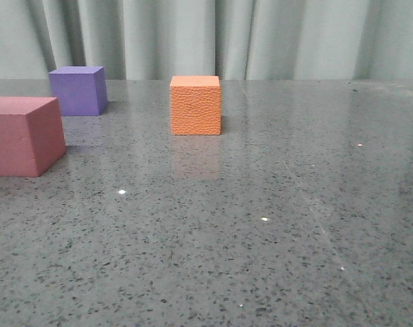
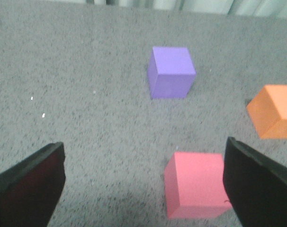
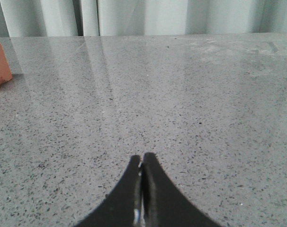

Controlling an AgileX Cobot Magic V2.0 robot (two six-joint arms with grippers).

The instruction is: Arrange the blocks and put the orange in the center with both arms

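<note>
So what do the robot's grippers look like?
Both are black. The left gripper has two broad, flat, angular fingers with a dull matte finish. The right gripper has slim fingers curving to narrow tips. No cables or markings show.

lab/test setup | speckled grey stone tabletop (image 1: 274, 225) | plain pale curtain backdrop (image 1: 295, 37)

The table (image 1: 274, 225) is dark grey stone, speckled with black and pale flecks and glossy enough to mirror the things on it. The orange cube (image 1: 195, 105) has a pebbled, leathery texture; the purple cube (image 1: 78, 90) and the pink-red cube (image 1: 24, 135) are plain and matte. Behind hangs a pale grey-green curtain (image 1: 261, 37) in folds. Both the left gripper (image 2: 143, 184) and the right gripper (image 3: 142, 163) are black.
</note>
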